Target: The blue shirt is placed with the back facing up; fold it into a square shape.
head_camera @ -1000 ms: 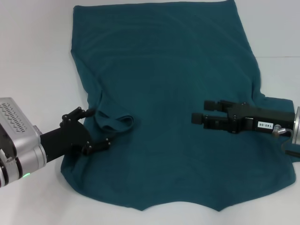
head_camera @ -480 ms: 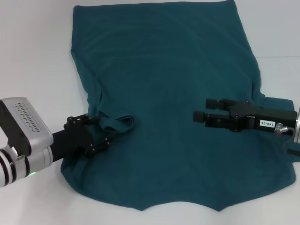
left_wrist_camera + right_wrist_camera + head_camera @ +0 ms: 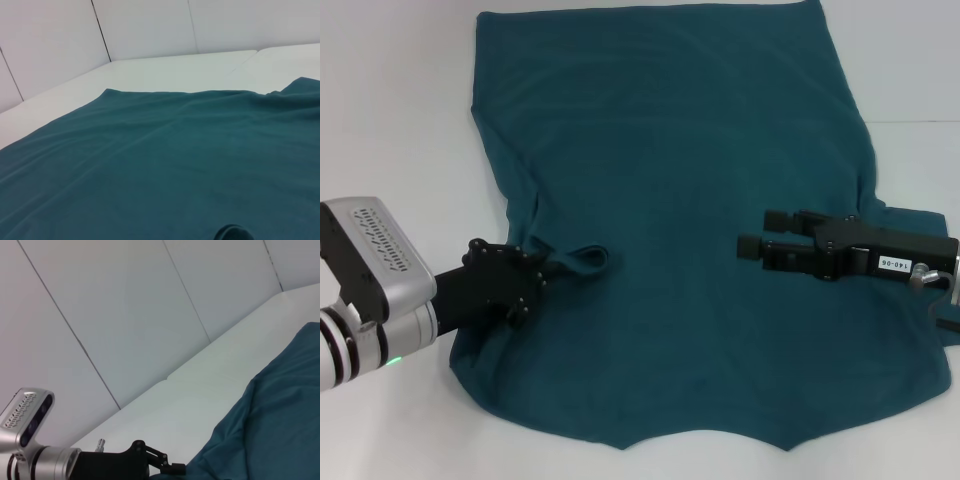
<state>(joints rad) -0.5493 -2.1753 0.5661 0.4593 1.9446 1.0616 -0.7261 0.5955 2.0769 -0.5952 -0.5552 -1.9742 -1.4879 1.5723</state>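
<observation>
Left end effector (image 3: 528,281) has been closing since a second ago: fingers were spread wide around the bunched sleeve, now they are about half open and still closing on the fabric fold at the shirt's (image 3: 670,200) left edge, and the arm has crept slightly inward. Sleeve loop (image 3: 582,259) looks a touch flatter and pulled toward the fingers. Right end effector (image 3: 752,232) has drifted a little toward 3 o'clock, otherwise same pose, hovering over the shirt's right half with its two fingers wide apart, holding nothing.

Meaning for the task: I'd judge the left sleeve grasp is still being made, so the first fold, left side carried over toward the middle, looks nearly ready to start. No fold done yet; shirt lies spread flat on the white bench (image 3: 400,120), hem end toward 12 o'clock, wider end toward 6 o'clock.

Hard to make out:
- Black fingers against dark cloth, so how much fabric is between them, one layer or more, can't be told.
- Right sleeve sits under the right arm at 3 o'clock, mostly covered.
- Left wrist view shows only cloth and a small dark rounded bit at the frame edge, no fingers.
- Right wrist view shows the left arm and the shirt edge, not its own fingers.
</observation>
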